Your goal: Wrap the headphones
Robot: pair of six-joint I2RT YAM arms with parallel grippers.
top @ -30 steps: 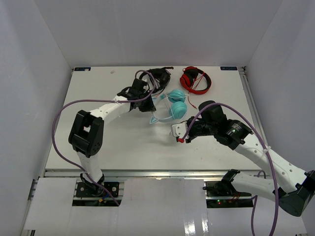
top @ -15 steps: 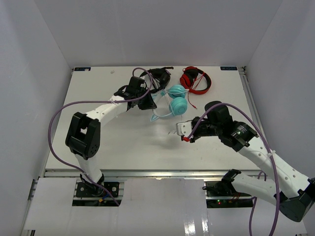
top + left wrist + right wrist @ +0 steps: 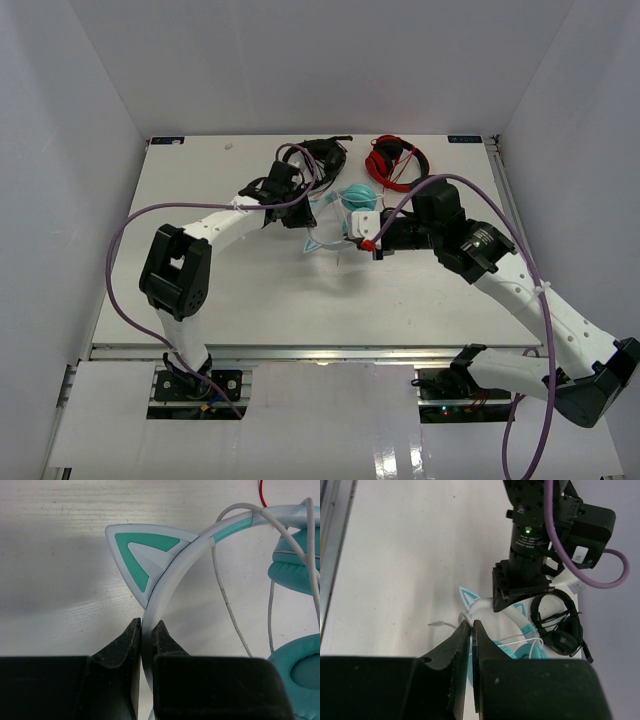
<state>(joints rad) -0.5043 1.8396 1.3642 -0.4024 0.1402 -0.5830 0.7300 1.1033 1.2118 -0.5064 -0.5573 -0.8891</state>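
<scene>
The teal headphones point(image 3: 356, 196) are held up off the table by my left gripper, over its middle, ear cups point(image 3: 295, 562) close together. Their white-and-teal headband point(image 3: 175, 565) carries a cat ear point(image 3: 142, 555). My left gripper point(image 3: 146, 630) is shut on the headband just below that ear; it also shows in the top view point(image 3: 298, 213). My right gripper point(image 3: 471, 625) is shut on the thin white cable point(image 3: 465, 616) near the other cat ear point(image 3: 468, 598); it also shows in the top view point(image 3: 348, 240). The cable's plug end point(image 3: 437, 624) hangs free to the left. More cable point(image 3: 225, 600) loops across the headband and cups.
Black headphones point(image 3: 322, 155) lie just behind the left gripper and show in the right wrist view point(image 3: 560, 625). Red headphones point(image 3: 395, 160) lie at the back right. White walls enclose the table on three sides.
</scene>
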